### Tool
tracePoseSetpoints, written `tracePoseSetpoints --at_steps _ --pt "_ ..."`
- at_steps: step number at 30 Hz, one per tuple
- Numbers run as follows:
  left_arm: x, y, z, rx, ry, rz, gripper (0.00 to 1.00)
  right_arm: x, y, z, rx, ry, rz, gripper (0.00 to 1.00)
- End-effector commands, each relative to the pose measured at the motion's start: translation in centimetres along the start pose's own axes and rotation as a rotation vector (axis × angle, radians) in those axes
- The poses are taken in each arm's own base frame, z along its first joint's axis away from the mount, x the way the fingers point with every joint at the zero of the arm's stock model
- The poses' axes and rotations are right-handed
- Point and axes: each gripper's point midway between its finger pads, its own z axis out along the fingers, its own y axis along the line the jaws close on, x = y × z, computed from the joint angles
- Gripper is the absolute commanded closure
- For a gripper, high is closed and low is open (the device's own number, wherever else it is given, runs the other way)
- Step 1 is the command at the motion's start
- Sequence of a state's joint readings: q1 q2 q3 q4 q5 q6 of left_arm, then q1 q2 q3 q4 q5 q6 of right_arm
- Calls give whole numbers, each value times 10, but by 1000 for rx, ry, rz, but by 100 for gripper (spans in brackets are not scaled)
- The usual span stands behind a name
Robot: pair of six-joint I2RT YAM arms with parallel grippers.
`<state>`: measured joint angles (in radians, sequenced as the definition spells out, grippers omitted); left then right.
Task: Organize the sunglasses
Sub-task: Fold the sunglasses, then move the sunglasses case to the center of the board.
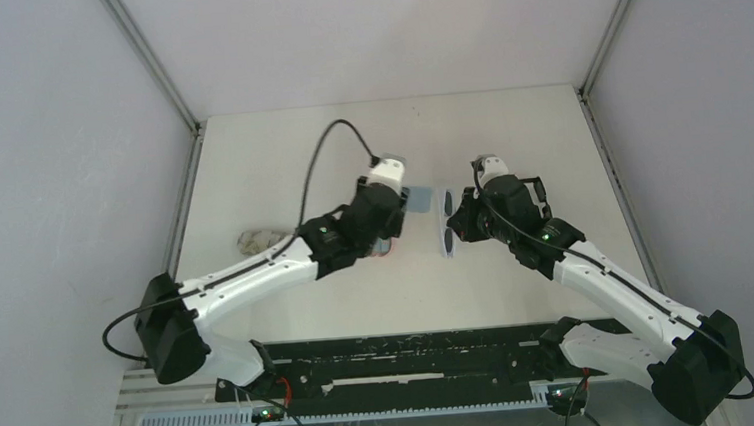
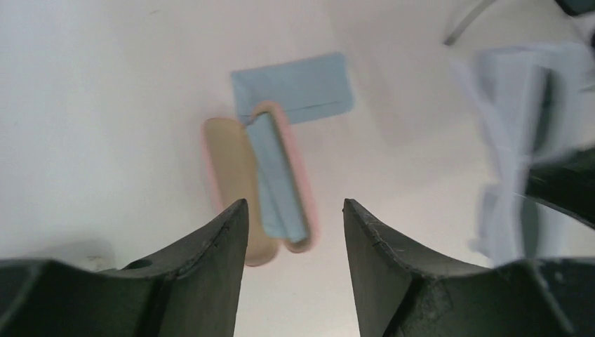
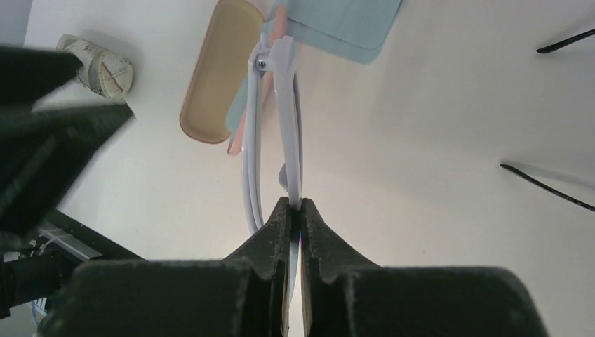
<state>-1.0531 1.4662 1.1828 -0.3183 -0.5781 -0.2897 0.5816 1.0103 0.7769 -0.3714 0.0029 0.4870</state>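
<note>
because the right pincer (image 3: 296,207) pinches only a thin edge of the pale lilac plastic-framed sunglasses (image 3: 286,105), held aloft near the open pink oblong case (image 2: 228,161), they may twist or slip free. the left pincer (image 2: 295,207) hangs spread and bare above that case, whose folded light-blue cloth (image 2: 277,175) could block them.

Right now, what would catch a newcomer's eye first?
The right gripper pinches pale-framed sunglasses by the frame near the middle of the table. Beside it, the left gripper stands open above an open pink case with a blue cloth tucked inside.
</note>
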Motion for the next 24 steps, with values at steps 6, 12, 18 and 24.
tracePoseSetpoints --at_steps 6,12,18,24 --pt "24 79 28 63 25 -364 38 -2 -3 2 13 -9 13 100" --pt "50 104 54 17 82 -416 37 2 -3 3 6 10 8 100" --pt "71 105 85 83 146 -477 38 7 -5 5 11 30 5 100" --pt "86 102 107 108 205 -479 42 6 -2 8 -5 32 12 100"
